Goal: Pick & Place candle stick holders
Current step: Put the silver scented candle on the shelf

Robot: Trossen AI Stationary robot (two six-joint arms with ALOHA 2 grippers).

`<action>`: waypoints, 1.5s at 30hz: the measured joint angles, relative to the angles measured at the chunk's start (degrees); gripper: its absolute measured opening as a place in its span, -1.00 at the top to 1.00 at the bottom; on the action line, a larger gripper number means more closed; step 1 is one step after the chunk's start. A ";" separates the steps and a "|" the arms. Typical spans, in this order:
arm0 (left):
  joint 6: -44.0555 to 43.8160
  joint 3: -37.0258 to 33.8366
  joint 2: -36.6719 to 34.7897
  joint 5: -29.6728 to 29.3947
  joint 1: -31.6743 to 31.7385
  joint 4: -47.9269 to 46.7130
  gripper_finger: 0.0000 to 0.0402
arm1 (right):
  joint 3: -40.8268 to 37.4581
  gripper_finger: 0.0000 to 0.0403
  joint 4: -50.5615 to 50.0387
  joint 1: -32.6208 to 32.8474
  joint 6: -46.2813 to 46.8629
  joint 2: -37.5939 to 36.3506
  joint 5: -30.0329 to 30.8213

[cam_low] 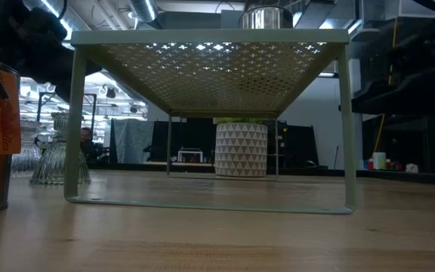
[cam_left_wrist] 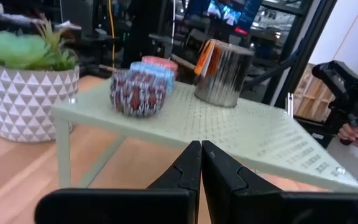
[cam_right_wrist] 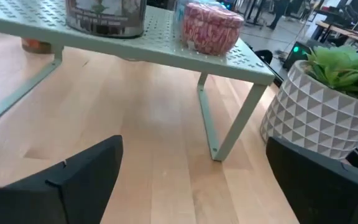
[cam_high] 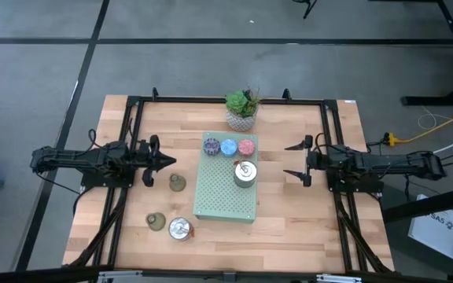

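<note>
A green perforated shelf [cam_high: 222, 200] stands mid-table, carrying a purple holder [cam_high: 211, 144], a blue holder [cam_high: 229, 146] and a pink holder [cam_high: 247, 146] in a row along its far edge, with a shiny silver holder [cam_high: 244, 174] just in front of them. Left of it on the wood sit two olive-green holders [cam_high: 178, 183] [cam_high: 156, 221] and a second silver holder [cam_high: 180, 229], while a succulent in a white pot [cam_high: 242, 110] stands behind the shelf. The left gripper [cam_high: 171, 162] hovers left of the shelf with fingers pressed together and empty; the right gripper [cam_high: 288, 160], right of it, is spread wide and empty.

Shiny metal holder [cam_high: 244, 174], wood table [cam_high: 305, 212]
</note>
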 joint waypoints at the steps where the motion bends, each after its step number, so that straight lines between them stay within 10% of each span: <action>1: 0.45 0.41 0.00 0.02 0.00 0.09 0.97 | 0.00 -0.98 0.00 0.00 0.24 0.03 0.01; 14: 1.52 15.56 6.29 9.56 -0.07 -10.03 0.87 | 0.00 -0.98 -0.07 0.00 1.71 0.03 -0.74; 29: 3.13 30.72 28.70 21.45 -0.16 -15.21 0.03 | 0.00 -0.98 -0.07 0.00 5.16 0.05 -0.94; 45: 10.67 42.93 42.26 15.80 -13.84 -20.54 -0.30 | 0.00 -0.98 -0.08 0.00 5.14 0.05 -0.92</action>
